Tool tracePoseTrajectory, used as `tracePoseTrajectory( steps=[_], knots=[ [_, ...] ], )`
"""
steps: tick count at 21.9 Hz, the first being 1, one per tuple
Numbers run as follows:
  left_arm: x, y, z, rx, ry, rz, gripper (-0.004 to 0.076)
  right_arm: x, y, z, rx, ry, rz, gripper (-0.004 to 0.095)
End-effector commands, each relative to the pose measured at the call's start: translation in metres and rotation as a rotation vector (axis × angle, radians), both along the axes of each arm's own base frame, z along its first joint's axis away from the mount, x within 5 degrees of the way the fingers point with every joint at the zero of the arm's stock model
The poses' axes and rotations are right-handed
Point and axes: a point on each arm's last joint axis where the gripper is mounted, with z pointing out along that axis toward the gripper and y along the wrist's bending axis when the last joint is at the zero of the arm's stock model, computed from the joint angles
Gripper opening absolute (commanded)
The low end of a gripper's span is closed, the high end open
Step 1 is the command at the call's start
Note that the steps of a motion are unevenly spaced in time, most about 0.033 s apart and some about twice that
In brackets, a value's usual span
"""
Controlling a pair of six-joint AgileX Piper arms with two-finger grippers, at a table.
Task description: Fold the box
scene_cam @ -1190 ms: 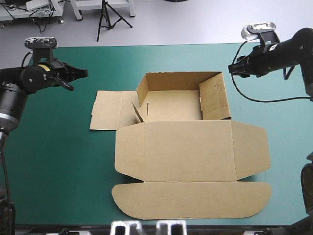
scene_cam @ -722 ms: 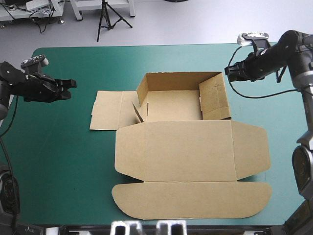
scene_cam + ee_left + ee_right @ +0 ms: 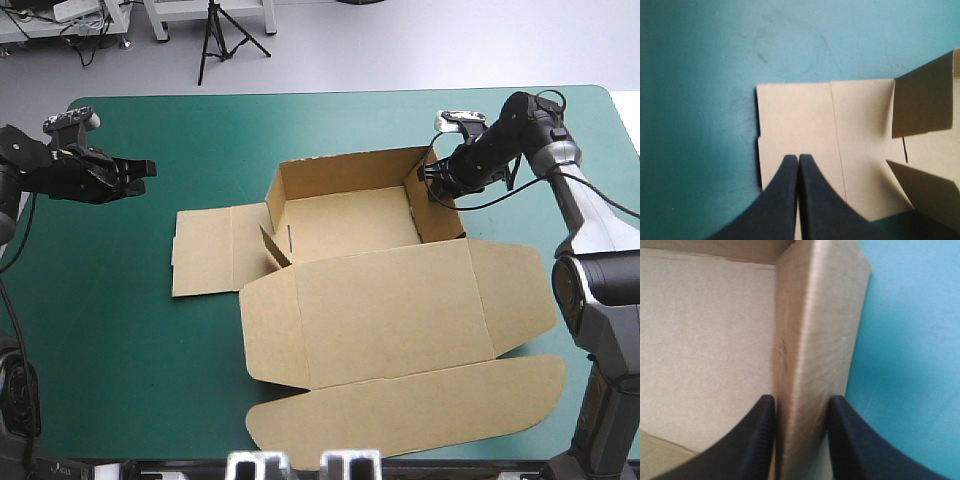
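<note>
The brown box (image 3: 375,305) lies mid-table as an open tray, its back and right walls raised and its lid flat toward the near edge. My right gripper (image 3: 432,186) sits at the top of the right wall (image 3: 441,205). In the right wrist view my right gripper (image 3: 801,402) straddles that wall (image 3: 815,315), a black finger pressed on each side. The left gripper (image 3: 148,168) hovers over bare cover, left of the box. In the left wrist view my left gripper (image 3: 798,158) is shut in one arch, the flat left flap (image 3: 795,120) ahead of it.
The left side flap (image 3: 205,250) lies flat on the teal-green cover (image 3: 110,330), with a small inner tab (image 3: 272,243) standing beside it. The lid's rounded tuck flap (image 3: 400,405) reaches close to the table's near edge. Bare cover shows left of the box and along the far edge.
The right gripper has come down from beyond the box's far right corner onto its right wall. The whole box has shifted left and turned slightly. The left gripper has come down a little.
</note>
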Motion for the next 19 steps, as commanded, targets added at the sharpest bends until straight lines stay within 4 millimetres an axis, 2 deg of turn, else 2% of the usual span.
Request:
tracePoseTrajectory(
  steps=[1,3,7,9,10,11,12,14,15,16,17,19],
  knots=[
    [-0.003,-0.001,0.024,-0.010,-0.120,0.014,-0.0009,-0.009,0.007,0.027,0.041,-0.037,0.021,-0.0003],
    [0.000,0.000,0.022,-0.010,-0.120,0.020,-0.0009,-0.010,0.007,0.032,0.042,-0.046,0.018,-0.0010],
    [0.009,0.013,0.018,-0.041,-0.150,0.079,-0.0009,-0.022,0.007,0.058,0.076,-0.104,0.018,-0.0017],
    [0.012,0.031,0.018,-0.142,-0.181,0.151,-0.0009,-0.036,0.005,0.085,0.085,-0.169,0.018,-0.0017],
    [0.012,0.047,0.019,-0.202,-0.217,0.182,-0.0009,-0.047,0.003,0.102,0.089,-0.213,0.018,-0.0017],
    [0.012,0.055,0.021,-0.264,-0.245,0.199,-0.0009,-0.053,0.003,0.111,0.092,-0.237,0.018,-0.0017],
    [0.010,0.075,0.022,-0.360,-0.284,0.232,-0.0009,-0.064,-0.001,0.128,0.097,-0.280,0.011,-0.0017],
    [0.007,0.096,0.020,-0.502,-0.315,0.219,-0.0009,-0.081,-0.009,0.152,0.124,-0.342,-0.011,-0.0017],
    [0.006,0.102,0.017,-0.549,-0.315,0.209,-0.0009,-0.086,-0.011,0.159,0.141,-0.359,-0.017,-0.0017],
    [0.006,0.110,0.012,-0.618,-0.310,0.183,-0.0009,-0.098,-0.016,0.174,0.187,-0.397,-0.030,-0.0017],
    [0.008,0.111,0.005,-0.660,-0.280,0.160,-0.0009,-0.109,-0.019,0.187,0.222,-0.431,-0.037,-0.0017],
    [0.012,0.108,-0.001,-0.694,-0.257,0.113,-0.0009,-0.120,-0.022,0.199,0.247,-0.466,-0.037,-0.0017]
  ],
)
